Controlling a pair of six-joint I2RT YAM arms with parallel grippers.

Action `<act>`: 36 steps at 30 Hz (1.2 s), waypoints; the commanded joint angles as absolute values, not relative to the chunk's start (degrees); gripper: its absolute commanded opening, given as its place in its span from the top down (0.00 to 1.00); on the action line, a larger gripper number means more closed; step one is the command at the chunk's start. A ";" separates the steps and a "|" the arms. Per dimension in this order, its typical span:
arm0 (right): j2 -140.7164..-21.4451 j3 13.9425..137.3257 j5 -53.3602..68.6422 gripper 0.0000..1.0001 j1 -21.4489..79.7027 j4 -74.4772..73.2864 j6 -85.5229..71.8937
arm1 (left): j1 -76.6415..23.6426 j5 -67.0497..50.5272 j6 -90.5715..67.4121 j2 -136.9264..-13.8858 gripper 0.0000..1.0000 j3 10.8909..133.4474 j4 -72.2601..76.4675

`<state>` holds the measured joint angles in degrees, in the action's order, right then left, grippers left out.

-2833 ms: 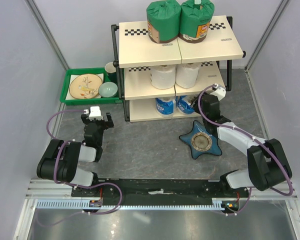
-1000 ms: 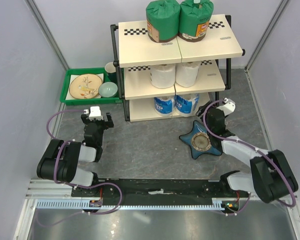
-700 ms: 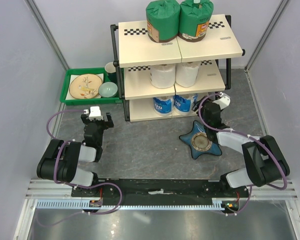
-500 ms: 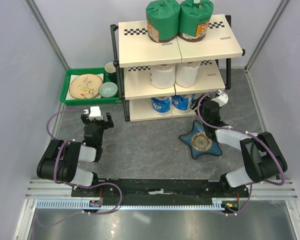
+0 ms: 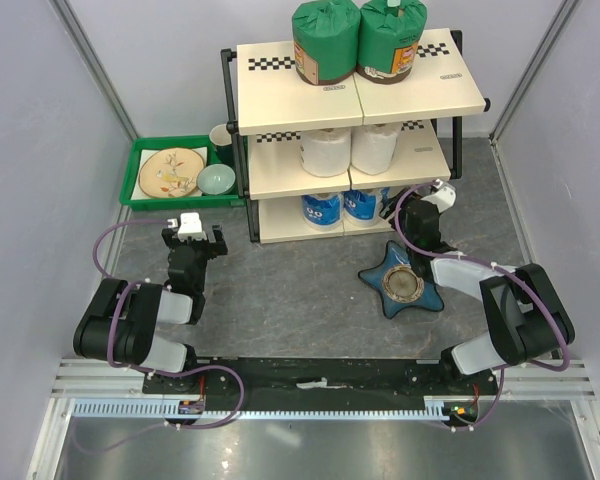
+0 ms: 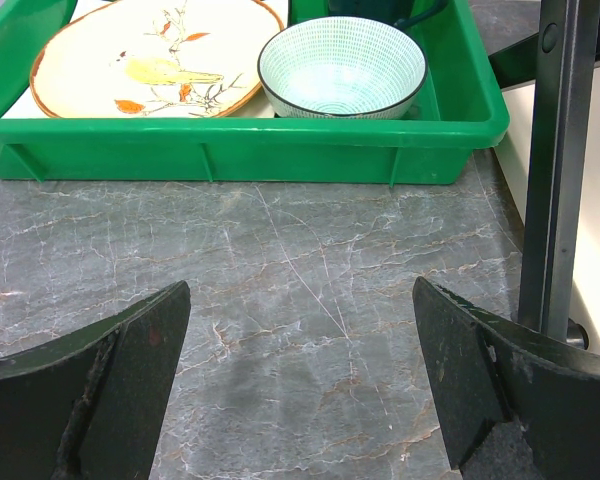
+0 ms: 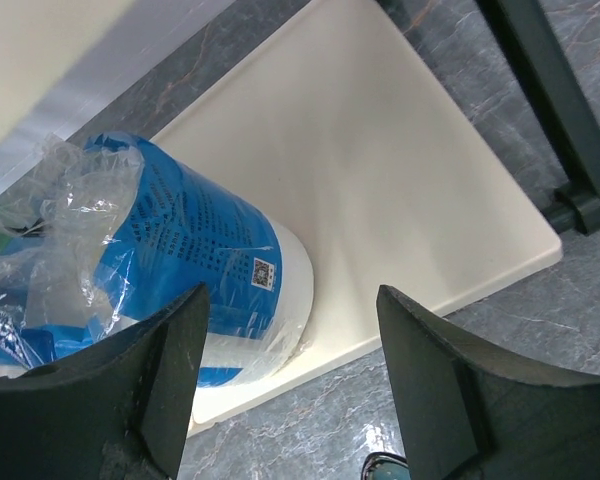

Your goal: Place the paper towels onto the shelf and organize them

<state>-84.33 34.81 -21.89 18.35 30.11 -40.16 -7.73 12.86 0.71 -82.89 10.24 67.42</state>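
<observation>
The shelf (image 5: 280, 95) carries all the paper towels in view: two green rolls (image 5: 325, 42) on the top board, two white rolls (image 5: 328, 152) on the middle board, two blue-and-white rolls (image 5: 322, 210) on the bottom board. My right gripper (image 5: 405, 215) is open at the right end of the bottom tier. In the right wrist view the right-hand blue roll (image 7: 180, 260) stands on the cream board (image 7: 400, 170), just ahead of the left finger of my right gripper (image 7: 290, 300); nothing is gripped. My left gripper (image 5: 192, 240) stays open over bare table, seen likewise from the left wrist (image 6: 300, 300).
A blue star-shaped dish (image 5: 405, 282) lies on the table just under my right arm. A green tray (image 5: 145, 195) with a plate (image 6: 155, 55) and a bowl (image 6: 340, 65) sits left of the shelf. The shelf's black post (image 6: 560, 170) stands right of my left gripper.
My right gripper has moved only slightly at the shelf's bottom tier. The two blue-and-white rolls have shifted slightly left and further in. The left arm has not moved.
</observation>
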 commanded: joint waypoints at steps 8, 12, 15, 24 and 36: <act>-83.77 36.83 -19.51 0.24 18.46 32.79 -39.73 | -7.47 12.66 1.23 -83.06 0.01 11.16 69.87; -77.97 32.62 -21.44 0.23 18.46 31.99 -39.81 | -7.47 12.66 1.23 -82.97 0.01 11.16 69.87; -71.56 29.54 -21.27 0.22 18.46 30.24 -39.55 | -7.47 12.66 1.23 -82.97 0.01 11.16 69.79; -58.88 29.44 -10.03 0.22 19.42 18.82 -35.60 | -7.47 12.66 1.23 -82.97 0.01 11.16 69.87; -72.32 30.85 -9.92 0.22 36.20 30.56 -36.82 | -7.47 12.66 1.23 -83.06 0.01 11.16 69.87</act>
